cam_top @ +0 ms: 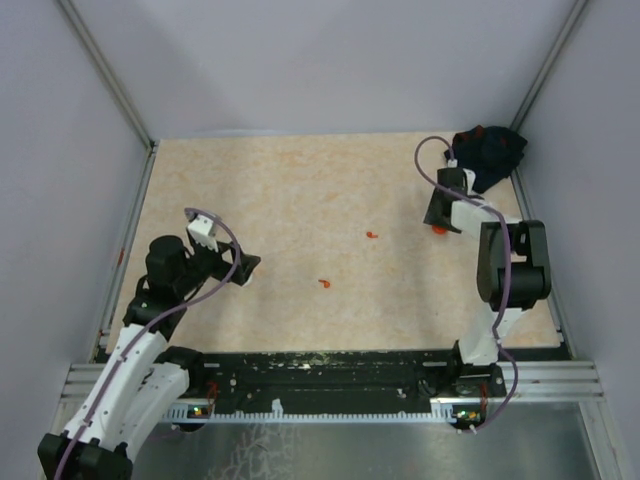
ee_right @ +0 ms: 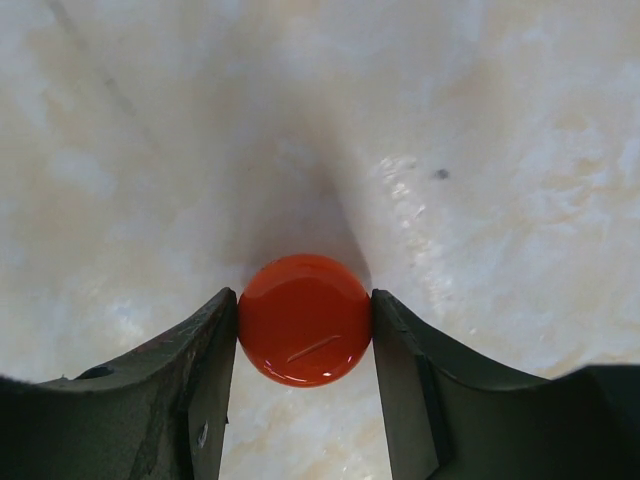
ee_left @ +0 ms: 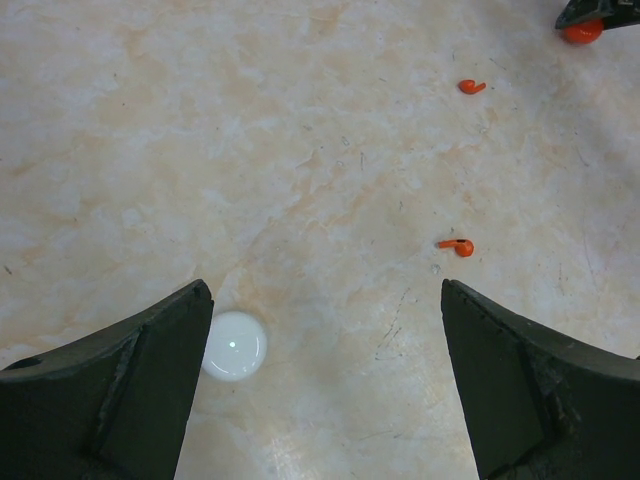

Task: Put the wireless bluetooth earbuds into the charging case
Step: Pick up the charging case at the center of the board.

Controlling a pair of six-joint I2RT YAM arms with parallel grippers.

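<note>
Two tiny red earbuds lie apart on the beige table, one (cam_top: 372,235) (ee_left: 471,87) farther back and one (cam_top: 325,283) (ee_left: 458,246) nearer. A round orange charging case (ee_right: 304,320) (cam_top: 438,229) is held just above the table at the right. My right gripper (ee_right: 303,297) (cam_top: 438,222) is shut on it, a finger pressed against each side. My left gripper (ee_left: 325,300) (cam_top: 245,268) hangs wide open over the left of the table with nothing between its fingers. A round white disc (ee_left: 234,345) lies just inside its left finger (ee_left: 150,380), and the nearer earbud sits just beyond its right finger.
A dark bundle of cloth (cam_top: 490,150) sits in the back right corner behind the right arm. Metal rails (cam_top: 130,230) and grey walls border the table on the left, right and back.
</note>
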